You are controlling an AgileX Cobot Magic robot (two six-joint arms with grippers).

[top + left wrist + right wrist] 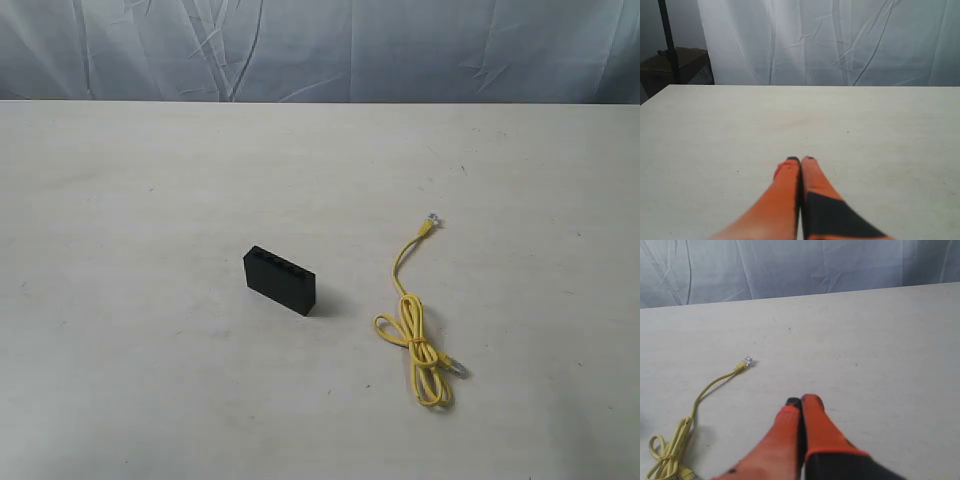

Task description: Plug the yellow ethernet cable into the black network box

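On the white table, seen from outside, the black network box lies left of the yellow ethernet cable, well apart. From the left wrist, the left gripper is squeezed together, holding nothing. From the right wrist, the right gripper is squeezed together too, empty, not touching the cable's clear plug

Table: network box on it, near centre. Ethernet cable on table at the box's 3 o'clock, apart; looped bundle at 6 o'clock end, single strand running to 12 o'clock. Cloth backdrop behind table.
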